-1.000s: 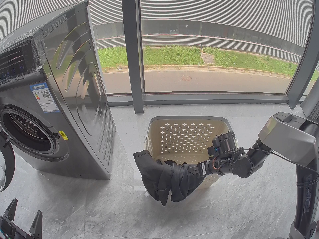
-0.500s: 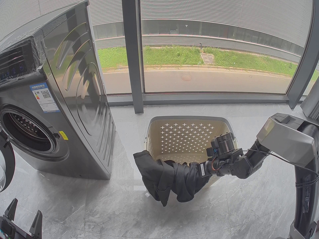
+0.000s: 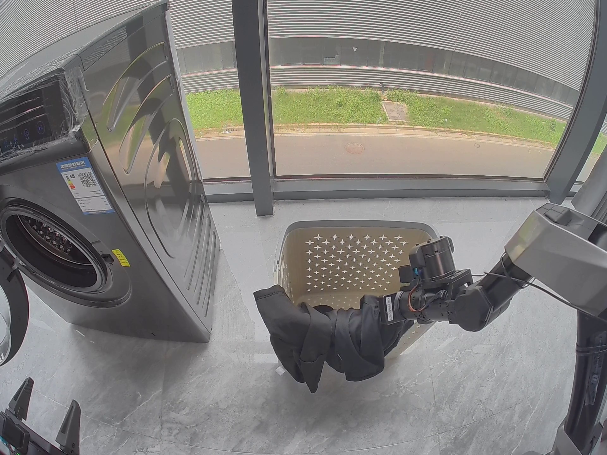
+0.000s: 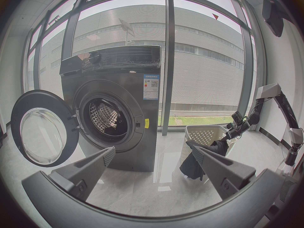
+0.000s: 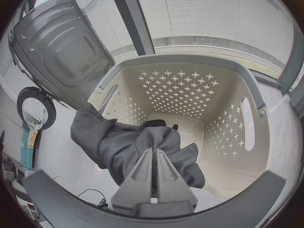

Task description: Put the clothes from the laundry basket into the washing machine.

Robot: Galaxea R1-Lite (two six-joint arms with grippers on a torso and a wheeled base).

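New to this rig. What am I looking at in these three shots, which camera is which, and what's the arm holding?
It is a two-armed robot on a wheeled base. The wide shot comes from a camera on its head, looking down at the floor. The other two come from cameras on each wrist, so each shows its own gripper's fingers up close. On the floor stand a washing machine, its round door swung open, and a beige laundry basket beside it. The right gripper is shut on a dark garment, which hangs over the basket's rim. The left gripper is open and holds nothing, facing the washer.
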